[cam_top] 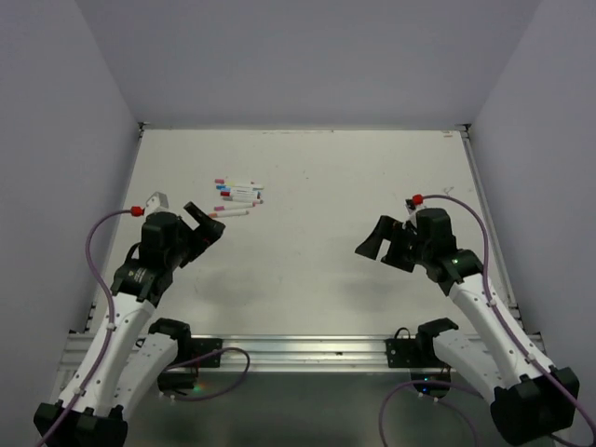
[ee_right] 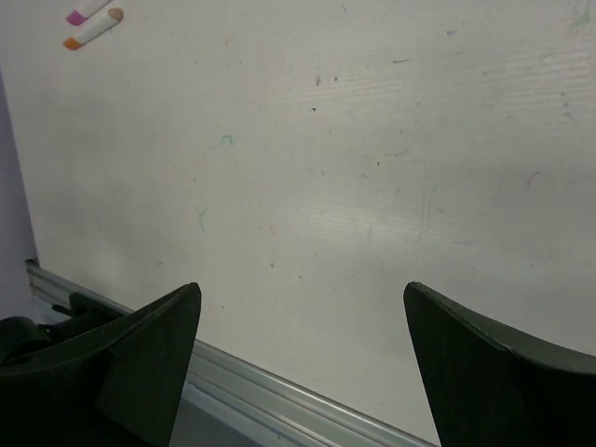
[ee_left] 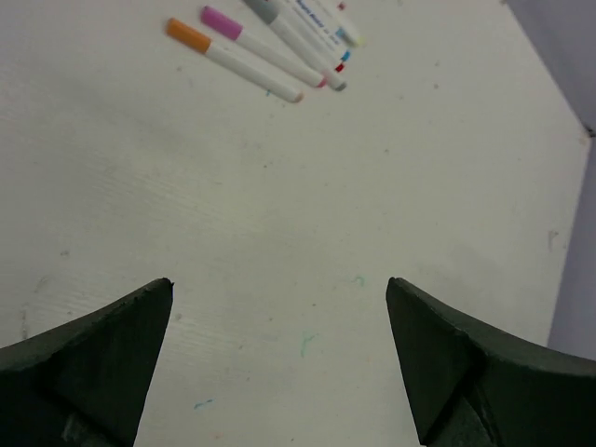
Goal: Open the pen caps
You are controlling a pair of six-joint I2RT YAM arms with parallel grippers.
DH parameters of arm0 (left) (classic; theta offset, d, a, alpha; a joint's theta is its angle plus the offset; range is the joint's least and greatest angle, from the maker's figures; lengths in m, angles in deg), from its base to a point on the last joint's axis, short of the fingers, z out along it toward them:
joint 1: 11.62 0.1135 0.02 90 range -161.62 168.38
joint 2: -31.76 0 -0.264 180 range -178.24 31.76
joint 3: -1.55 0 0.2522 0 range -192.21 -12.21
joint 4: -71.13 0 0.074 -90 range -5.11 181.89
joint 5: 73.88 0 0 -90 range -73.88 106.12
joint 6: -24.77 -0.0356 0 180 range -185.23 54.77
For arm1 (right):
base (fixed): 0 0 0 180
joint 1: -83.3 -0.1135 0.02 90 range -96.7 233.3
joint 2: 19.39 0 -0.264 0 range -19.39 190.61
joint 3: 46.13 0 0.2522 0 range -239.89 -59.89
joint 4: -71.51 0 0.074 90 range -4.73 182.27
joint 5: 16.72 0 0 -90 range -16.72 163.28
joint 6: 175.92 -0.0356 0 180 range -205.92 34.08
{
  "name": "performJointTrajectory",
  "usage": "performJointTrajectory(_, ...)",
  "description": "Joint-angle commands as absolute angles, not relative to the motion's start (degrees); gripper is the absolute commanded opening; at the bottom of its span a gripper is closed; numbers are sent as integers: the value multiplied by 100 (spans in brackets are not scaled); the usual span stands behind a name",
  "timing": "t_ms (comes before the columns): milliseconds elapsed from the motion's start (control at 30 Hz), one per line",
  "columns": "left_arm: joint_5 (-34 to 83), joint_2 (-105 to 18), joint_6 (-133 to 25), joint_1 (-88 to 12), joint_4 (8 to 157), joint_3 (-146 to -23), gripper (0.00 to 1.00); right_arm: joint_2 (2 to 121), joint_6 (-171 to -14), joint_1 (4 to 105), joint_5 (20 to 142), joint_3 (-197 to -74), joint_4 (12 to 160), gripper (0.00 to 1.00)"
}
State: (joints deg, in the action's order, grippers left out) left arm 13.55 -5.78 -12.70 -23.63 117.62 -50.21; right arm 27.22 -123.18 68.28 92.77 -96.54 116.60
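The left gripper (cam_top: 205, 222) and right gripper (cam_top: 377, 244) hover, jaws apart; capped pens (cam_top: 237, 197) lie far left on the counter (cam_top: 335, 177)

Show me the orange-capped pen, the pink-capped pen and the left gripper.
orange-capped pen (ee_left: 235, 60): left wrist view, middle of the white barrel.
pink-capped pen (ee_left: 264, 47): left wrist view, middle of the white barrel.
left gripper (ee_left: 279, 281): left wrist view, midway between its open fingertips.

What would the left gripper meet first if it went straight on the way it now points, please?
Likely the bare table top ahead of the open left gripper; the pens lie off to the side of its path. It sits slightly left, so it might miss.
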Motion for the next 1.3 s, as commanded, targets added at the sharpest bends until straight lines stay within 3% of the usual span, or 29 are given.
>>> performJointTrajectory(0, 898, -1165, -1733, -2340, 12515, -5492, 100, 3288, -11791, 6486, 8263, -10374, 11744, 94)
performJointTrajectory(167, 1191, -1456, -1821, -2340, 12206, -5571, 100, 5019, -11599, 5591, 8207, -11551, 11226, 92)
performJointTrajectory(333, -136, -1114, -1338, -2340, 12427, -5598, 100, 6426, -11317, 5105, 7767, -13007, 11207, 90)
performJointTrajectory(433, -216, -1454, -1609, -2340, 11996, -5623, 85, 6832, -11448, 5052, 7785, -13450, 11339, 88)
performJointTrajectory(467, -216, -1665, -1636, -2340, 11987, -5711, 74, 6806, -11492, 5043, 7759, -13416, 11305, 87)
performJointTrajectory(567, -697, -2693, -1505, -2340, 12223, -6151, 68, 6350, -11720, 5017, 7619, -12934, 11041, 87)
performJointTrajectory(900, -1438, -5304, -292, -2348, 13190, -7723, 77, 4373, -11950, 4929, 7215, -11589, 11321, 87)
performJointTrajectory(1267, -796, -6719, 24, -2348, 13041, -8392, 75, 3809, -11941, 4929, 7135, -11070, 11515, 87)
